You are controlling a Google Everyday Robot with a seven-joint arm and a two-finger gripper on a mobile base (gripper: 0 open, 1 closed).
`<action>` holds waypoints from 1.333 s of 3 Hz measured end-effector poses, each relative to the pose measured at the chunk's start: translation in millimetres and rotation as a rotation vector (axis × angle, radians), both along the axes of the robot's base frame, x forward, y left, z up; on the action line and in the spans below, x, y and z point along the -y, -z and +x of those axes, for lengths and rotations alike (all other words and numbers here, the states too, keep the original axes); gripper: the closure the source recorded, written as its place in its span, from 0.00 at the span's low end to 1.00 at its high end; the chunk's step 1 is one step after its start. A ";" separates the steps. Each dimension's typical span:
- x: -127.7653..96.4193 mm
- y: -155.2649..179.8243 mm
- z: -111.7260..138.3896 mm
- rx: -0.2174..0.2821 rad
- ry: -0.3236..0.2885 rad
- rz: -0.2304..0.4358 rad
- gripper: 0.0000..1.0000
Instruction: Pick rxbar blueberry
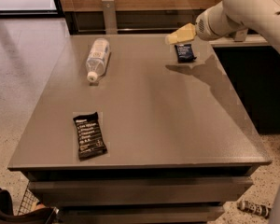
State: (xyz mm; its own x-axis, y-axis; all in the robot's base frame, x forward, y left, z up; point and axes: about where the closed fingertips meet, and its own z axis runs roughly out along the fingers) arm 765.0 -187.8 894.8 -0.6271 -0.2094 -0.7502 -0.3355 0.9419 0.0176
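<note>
The rxbar blueberry (185, 52), a small dark navy wrapper, lies flat at the far right of the grey table (149, 106). My gripper (175, 36), with yellowish fingers, hangs just above the bar's far left corner, reaching in from the white arm (242, 8) at the upper right. The gripper holds nothing that I can see. Its shadow falls on the table just in front of the bar.
A longer black bar wrapper with white text (89, 135) lies near the front left. A clear plastic bottle (97, 57) lies on its side at the back left. A wooden wall and a dark counter (252, 78) border the table's back and right.
</note>
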 end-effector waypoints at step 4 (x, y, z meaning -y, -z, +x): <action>7.1 66.1 57.8 -0.053 0.054 0.073 0.00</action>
